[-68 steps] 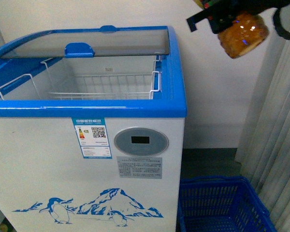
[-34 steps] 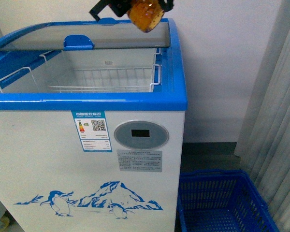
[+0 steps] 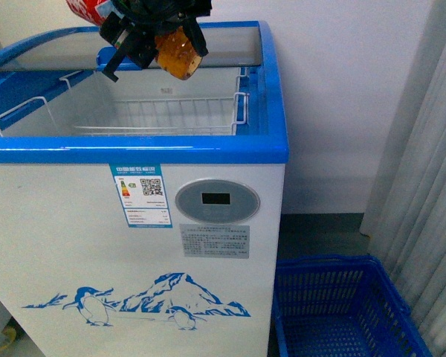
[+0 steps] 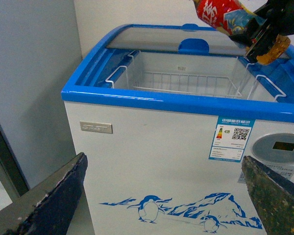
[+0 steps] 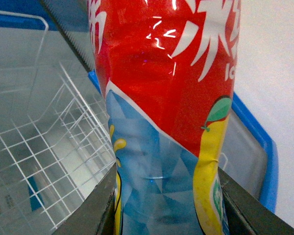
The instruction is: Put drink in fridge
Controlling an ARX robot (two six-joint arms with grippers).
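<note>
Bottled drink (image 3: 180, 52) clamped in right gripper (image 3: 145, 33), tilted, amber base toward the camera in the front view, red label end (image 3: 85, 10) toward the upper left. Held above the open chest freezer (image 3: 134, 245), over the white wire basket (image 3: 163, 119) inside. In the right wrist view, bottle (image 5: 166, 112) seated between the two dark jaws, both pressed against the lower label. Label red with white lettering (cut off, unreadable), blue lower band, yellow fruit with green leaf. In the left wrist view, bottle (image 4: 225, 14) above the freezer's far corner, right gripper (image 4: 264, 29) closed around it near the base.

Freezer front: energy sticker (image 3: 145, 195) with QR code and Chinese heading (too small to read), grey oval display panel (image 3: 217, 201), small text plate below, blue penguin-and-mountain graphic (image 3: 134, 305). Small nameplate (image 4: 96, 128) at upper front, illegible.

Left gripper (image 4: 166, 205): two dark fingers spread wide apart, nothing between them, low before the freezer front.

Blue plastic basket (image 3: 342, 312) on floor beside freezer.
</note>
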